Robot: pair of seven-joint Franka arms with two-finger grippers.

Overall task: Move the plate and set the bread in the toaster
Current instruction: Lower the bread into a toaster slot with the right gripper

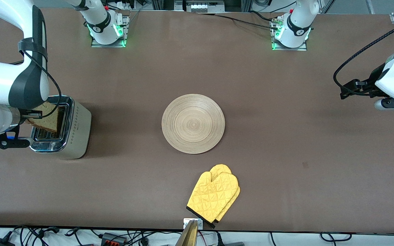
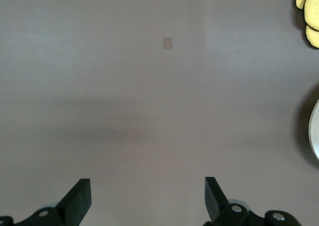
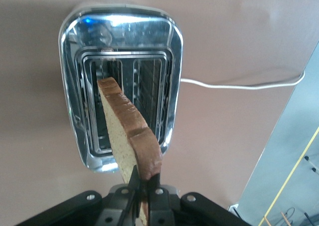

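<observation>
Bread [image 3: 130, 138] on edge, tilted over toaster [image 3: 119, 46] slots.

Right gripper [image 1: 29, 116] mostly hidden under its own arm in front view. Bread [image 1: 48, 119] lower edge still above toaster [image 1: 77, 131]. Left wrist view: plate [image 2: 315, 131] and yellow mitt [image 2: 309, 11] cut off (only slivers show).

Pale wooden plate [image 1: 193, 123] mid-table, bread [image 3: 128, 136] upright over chrome-topped toaster [image 1: 74, 131] slots

The counter [image 1: 286, 136] carries one plate [image 1: 193, 123], one toaster [image 1: 70, 130], one bread slice [image 1: 48, 118] and two yellow oven mitts [image 1: 214, 196].
</observation>
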